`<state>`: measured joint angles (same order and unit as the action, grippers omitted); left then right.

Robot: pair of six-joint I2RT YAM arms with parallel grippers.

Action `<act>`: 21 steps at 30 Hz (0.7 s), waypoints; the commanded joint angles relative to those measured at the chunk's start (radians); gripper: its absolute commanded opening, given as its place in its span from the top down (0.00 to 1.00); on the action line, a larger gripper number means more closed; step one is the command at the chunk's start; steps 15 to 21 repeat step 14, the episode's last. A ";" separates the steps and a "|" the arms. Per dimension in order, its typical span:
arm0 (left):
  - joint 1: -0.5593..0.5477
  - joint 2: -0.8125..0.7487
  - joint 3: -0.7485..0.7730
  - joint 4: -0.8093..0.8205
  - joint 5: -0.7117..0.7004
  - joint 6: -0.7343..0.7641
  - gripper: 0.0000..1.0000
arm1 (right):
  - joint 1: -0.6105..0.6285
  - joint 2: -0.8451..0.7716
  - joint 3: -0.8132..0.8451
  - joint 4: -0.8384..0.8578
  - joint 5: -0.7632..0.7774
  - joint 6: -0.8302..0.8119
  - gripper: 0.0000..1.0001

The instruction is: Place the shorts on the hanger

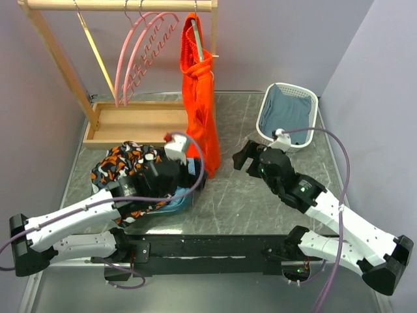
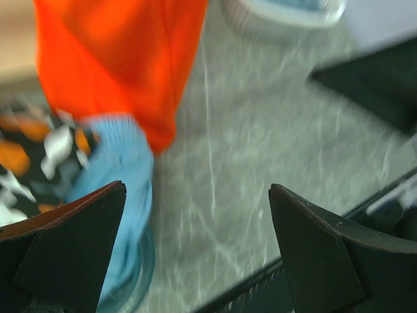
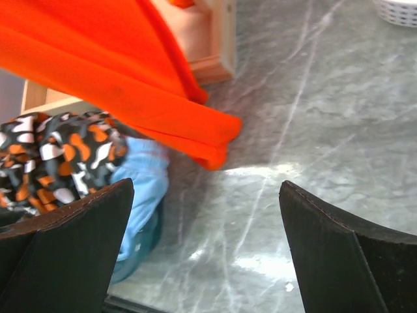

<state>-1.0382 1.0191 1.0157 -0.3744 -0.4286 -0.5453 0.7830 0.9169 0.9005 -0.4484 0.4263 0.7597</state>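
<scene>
The orange-red shorts [image 1: 201,98] hang from the wooden rail [image 1: 117,5] on the teal hanger [image 1: 199,51], which is mostly covered by the fabric. Their lower end reaches down to the table. My left gripper [image 1: 194,171] is open and empty, just left of the shorts' lower end. My right gripper [image 1: 242,156] is open and empty, a little to the right of it. The left wrist view shows the shorts [image 2: 117,65] ahead of the open gripper [image 2: 195,189]. The right wrist view shows the shorts' hem [image 3: 130,85] above the open gripper [image 3: 207,186].
Pink hangers [image 1: 140,55] and a yellow hanger [image 1: 98,55] hang on the rail over a wooden tray [image 1: 130,124]. A patterned garment [image 1: 124,163] and a blue garment [image 2: 124,169] lie in a teal bowl [image 1: 179,202]. A white basket [image 1: 287,114] stands back right.
</scene>
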 commanded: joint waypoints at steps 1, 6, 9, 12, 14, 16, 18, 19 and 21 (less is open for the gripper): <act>-0.043 -0.065 -0.161 0.074 -0.056 -0.157 0.04 | 0.006 -0.114 -0.109 0.111 0.075 0.015 0.00; -0.043 -0.151 -0.310 0.152 0.011 -0.208 0.04 | 0.007 -0.203 -0.188 0.126 0.034 -0.002 0.00; -0.043 -0.177 -0.354 0.183 0.013 -0.223 0.04 | 0.005 -0.236 -0.222 0.131 0.025 -0.006 0.00; -0.042 -0.186 -0.382 0.206 0.013 -0.228 0.04 | 0.007 -0.242 -0.233 0.116 0.025 -0.014 0.00; -0.043 -0.179 -0.376 0.180 -0.016 -0.252 0.04 | 0.006 -0.236 -0.233 0.105 0.020 -0.013 0.00; -0.043 -0.179 -0.376 0.180 -0.016 -0.252 0.04 | 0.006 -0.236 -0.233 0.105 0.020 -0.013 0.00; -0.043 -0.179 -0.376 0.180 -0.016 -0.252 0.04 | 0.006 -0.236 -0.233 0.105 0.020 -0.013 0.00; -0.043 -0.179 -0.376 0.180 -0.016 -0.252 0.04 | 0.006 -0.236 -0.233 0.105 0.020 -0.013 0.00; -0.043 -0.179 -0.376 0.180 -0.016 -0.252 0.04 | 0.006 -0.236 -0.233 0.105 0.020 -0.013 0.00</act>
